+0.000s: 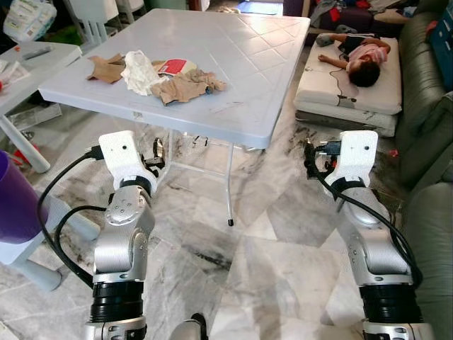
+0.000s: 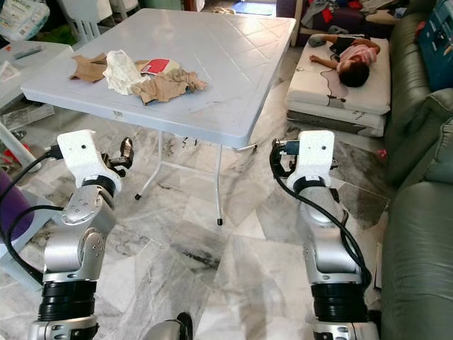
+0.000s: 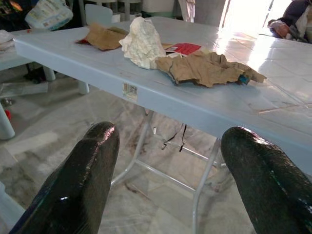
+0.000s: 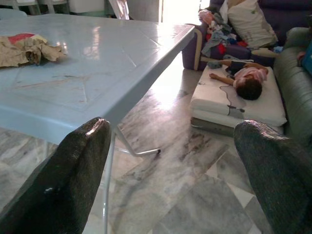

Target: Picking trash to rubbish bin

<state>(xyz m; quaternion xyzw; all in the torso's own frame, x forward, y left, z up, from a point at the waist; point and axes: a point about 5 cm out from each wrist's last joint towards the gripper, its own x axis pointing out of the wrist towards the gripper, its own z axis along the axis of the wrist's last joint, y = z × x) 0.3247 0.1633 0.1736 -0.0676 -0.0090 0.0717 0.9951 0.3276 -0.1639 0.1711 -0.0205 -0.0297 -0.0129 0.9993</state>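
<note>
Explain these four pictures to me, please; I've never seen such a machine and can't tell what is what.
It is a walking robot with two silver arms. The two upper pictures come from cameras in its head, looking down; the two lower ones from cameras on its wrists, looking along each hand's two black fingers. The left hand and right hand are both open and hold nothing, raised before a pale blue folding table. On it lie crumpled brown paper, a white paper wad and a red-and-white wrapper. Beyond, a person lies on a mattress.
</note>
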